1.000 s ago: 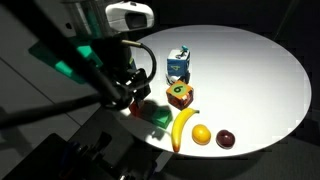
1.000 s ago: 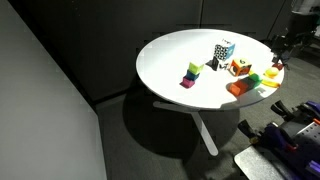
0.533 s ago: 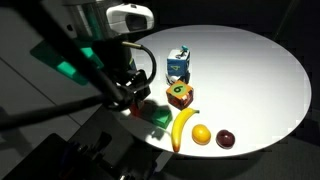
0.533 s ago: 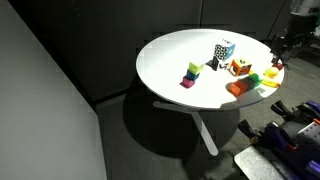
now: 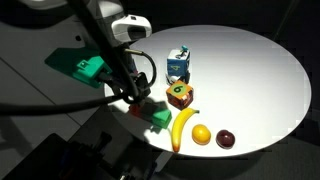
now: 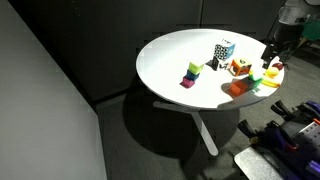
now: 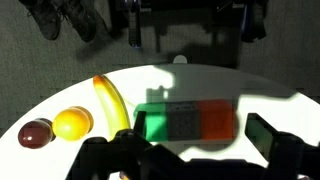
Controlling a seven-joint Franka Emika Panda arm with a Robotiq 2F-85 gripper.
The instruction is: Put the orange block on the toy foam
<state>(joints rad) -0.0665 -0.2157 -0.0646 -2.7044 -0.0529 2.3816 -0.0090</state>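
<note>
**Wrist view and both exterior views.** Your gripper (image 7: 188,147) hangs over the near rim of the round white table (image 5: 250,70). Its fingers (image 7: 272,140) are spread wide, with nothing between them. In the wrist view they frame a short row on the tabletop: the green block (image 7: 153,124) at one end and the orange block (image 7: 218,120) at the other. A grey stretch lies between the two, and you cannot tell whether it is part of a block or shadow.

**Edges.** The orange block (image 6: 236,87) lies close to the table's edge on the robot's side, under the gripper (image 6: 272,58). In an exterior view the arm hides most of it. The green block (image 5: 158,117) lies just as near the rim. The banana (image 5: 183,128), the orange fruit (image 5: 201,134) and the dark red fruit (image 5: 226,139) follow the same edge in a curve.

**Target.** The toy foam (image 5: 179,65) stands upright farther in from the rim, apart from the orange block. The brown cube (image 5: 180,94) with its green top stands just beside it, on the side towards the blocks.

**Open room.** Beyond the toy foam (image 6: 224,50) the tabletop is bare white as far as the far rim. Only the green-and-purple block (image 6: 192,72) stands out there, well apart from the rest.
</note>
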